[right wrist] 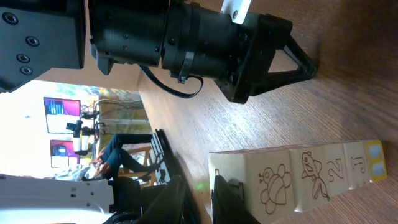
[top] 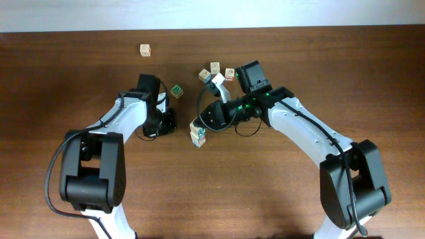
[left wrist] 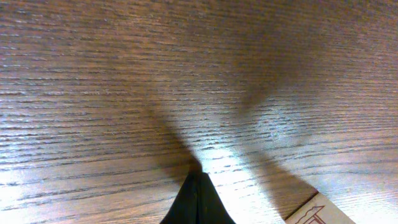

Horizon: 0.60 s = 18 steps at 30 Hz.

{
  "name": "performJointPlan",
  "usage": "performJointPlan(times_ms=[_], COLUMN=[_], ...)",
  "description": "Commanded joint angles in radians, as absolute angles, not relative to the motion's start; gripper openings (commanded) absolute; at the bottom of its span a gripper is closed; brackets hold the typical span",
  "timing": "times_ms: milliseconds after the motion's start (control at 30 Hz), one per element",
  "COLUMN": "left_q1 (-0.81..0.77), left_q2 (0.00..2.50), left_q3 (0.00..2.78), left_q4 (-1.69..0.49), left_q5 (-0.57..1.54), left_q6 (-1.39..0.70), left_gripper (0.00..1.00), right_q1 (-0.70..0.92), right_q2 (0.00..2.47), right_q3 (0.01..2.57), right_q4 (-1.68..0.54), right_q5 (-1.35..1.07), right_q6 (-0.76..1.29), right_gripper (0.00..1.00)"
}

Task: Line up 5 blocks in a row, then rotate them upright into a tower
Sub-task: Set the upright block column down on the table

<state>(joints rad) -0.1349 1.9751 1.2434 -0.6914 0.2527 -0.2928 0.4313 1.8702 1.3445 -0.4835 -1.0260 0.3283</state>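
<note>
Right gripper [top: 201, 125] was raised over the middle of the table [top: 299, 53], and its own camera showed the fingers with only a narrow gap between them. Bare wood in that gap, nothing held!

The upright stack of alphabet cubes [right wrist: 311, 174] stood just beside it, outside the jaws, running away from one finger [right wrist: 231, 200]. The nearest cube [right wrist: 273, 186] had its end face right up against that finger, though touching or a hair apart was too close to call. Line drawings, a 2 and a J faced the camera along the stack, and a blue-marked cube [right wrist: 375, 158] sat at the far end. From overhead the same stack [top: 197, 135] sat at the gripper's tip.

Over to the left gripper [top: 165, 125]: pinched fully closed, empty, its point pressed down on the wood [left wrist: 198, 193]. It stood near the stack but clear of it. One cube corner [left wrist: 318, 213] with reddish lines poked into the bottom edge of its camera.

Further back, three more cubes [top: 215, 69] clustered just beside the right wrist. A green-marked cube [top: 176, 91] sat by the left wrist, and a lone cube [top: 145, 50] lay well apart near the far edge.
</note>
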Motion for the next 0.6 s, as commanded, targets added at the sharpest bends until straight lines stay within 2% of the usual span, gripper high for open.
performJointPlan(times_ms=[0, 567], left_q1=[-0.134, -0.134], left_q2=[1.982, 1.982], left_q3=[1.257, 1.267], left_q4=[-0.697, -0.701], left_q5=[0.235, 0.235], left_q6=[-0.299, -0.298], left_gripper=[0.0, 0.0], right_q1=[0.431, 0.431], right_q2=[1.9, 1.856], right_q3=[1.369, 1.467], right_q4=[-0.501, -0.548], right_q5=[-1.015, -1.051], right_q6=[0.35, 0.354], right_gripper=[0.18, 0.22])
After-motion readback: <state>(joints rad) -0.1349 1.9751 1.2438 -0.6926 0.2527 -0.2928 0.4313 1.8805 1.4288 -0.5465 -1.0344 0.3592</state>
